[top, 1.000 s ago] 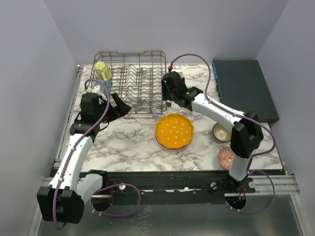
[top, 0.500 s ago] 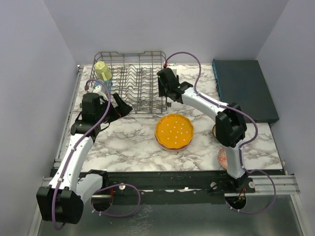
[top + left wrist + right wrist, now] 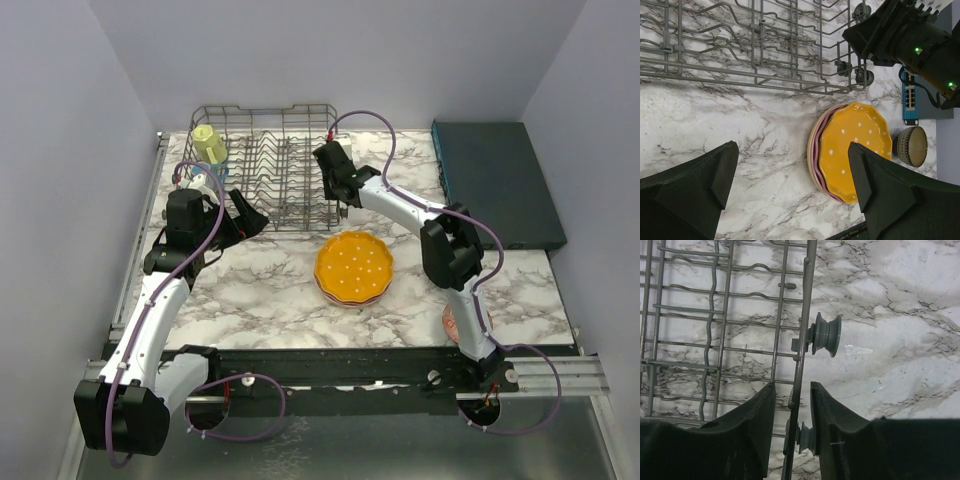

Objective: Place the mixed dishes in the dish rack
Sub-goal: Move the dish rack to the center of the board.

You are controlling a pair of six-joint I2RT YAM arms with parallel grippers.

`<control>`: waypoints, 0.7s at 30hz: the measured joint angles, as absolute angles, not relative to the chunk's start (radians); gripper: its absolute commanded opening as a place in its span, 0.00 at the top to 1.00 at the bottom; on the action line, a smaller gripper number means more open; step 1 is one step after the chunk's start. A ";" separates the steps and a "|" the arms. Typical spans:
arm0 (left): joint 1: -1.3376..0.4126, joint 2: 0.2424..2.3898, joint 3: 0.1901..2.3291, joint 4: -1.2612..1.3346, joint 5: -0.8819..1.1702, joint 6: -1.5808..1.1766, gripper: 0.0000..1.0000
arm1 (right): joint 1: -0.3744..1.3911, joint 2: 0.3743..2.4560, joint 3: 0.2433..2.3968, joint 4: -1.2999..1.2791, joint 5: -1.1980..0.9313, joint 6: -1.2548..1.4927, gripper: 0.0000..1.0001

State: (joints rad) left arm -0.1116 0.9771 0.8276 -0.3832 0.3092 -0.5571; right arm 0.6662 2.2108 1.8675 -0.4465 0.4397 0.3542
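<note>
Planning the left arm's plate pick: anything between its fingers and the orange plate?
Nothing visible. The left gripper is open over bare marble, and the orange plate lies unobstructed to its right. The right gripper straddles the dish rack's side wire, beyond the plate.

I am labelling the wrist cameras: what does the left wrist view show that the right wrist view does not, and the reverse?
Only the left wrist view: the orange plate stacked on a pink plate, a dark brown bowl and the wide-open left gripper. Only the right wrist view: the right gripper straddling a side wire of the dish rack. Both: the dish rack, its grey rollers and the marble table.
</note>
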 measured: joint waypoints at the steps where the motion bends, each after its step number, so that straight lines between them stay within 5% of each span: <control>1: -0.112 0.977 0.828 -0.383 0.309 -0.557 0.01 | 0.666 2.217 1.869 -0.451 0.439 0.350 0.64; 12: -0.112 0.980 0.828 -0.383 0.309 -0.557 0.01 | 0.662 2.226 1.880 -0.464 0.441 0.345 0.98; 21: -0.112 0.981 0.828 -0.383 0.309 -0.557 0.01 | 0.650 2.229 1.868 -0.445 0.447 0.354 0.99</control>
